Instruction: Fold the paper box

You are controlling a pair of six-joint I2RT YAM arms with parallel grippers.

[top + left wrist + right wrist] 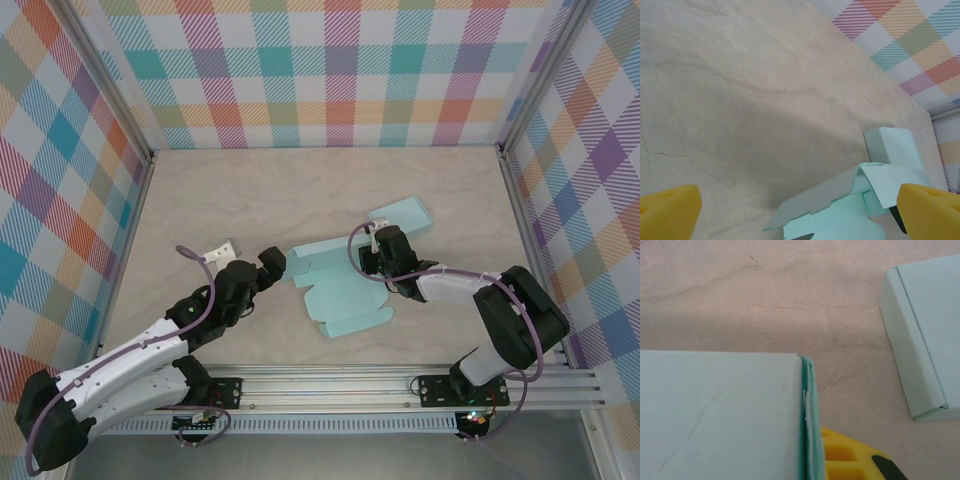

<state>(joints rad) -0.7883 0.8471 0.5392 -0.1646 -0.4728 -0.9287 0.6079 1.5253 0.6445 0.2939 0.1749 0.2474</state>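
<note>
right tool (388, 243) is pinched almost closed on a doubled-over wall of the mint paper box (340, 292), which lies half-formed mid-table (230, 200) just ahead of both arms. i reckon that grip is there to pin the crease so it can't spring open. left tool (275, 265) hangs spread wide beside the box's left edge, holding nothing, probably lined up for the next flap.
</note>
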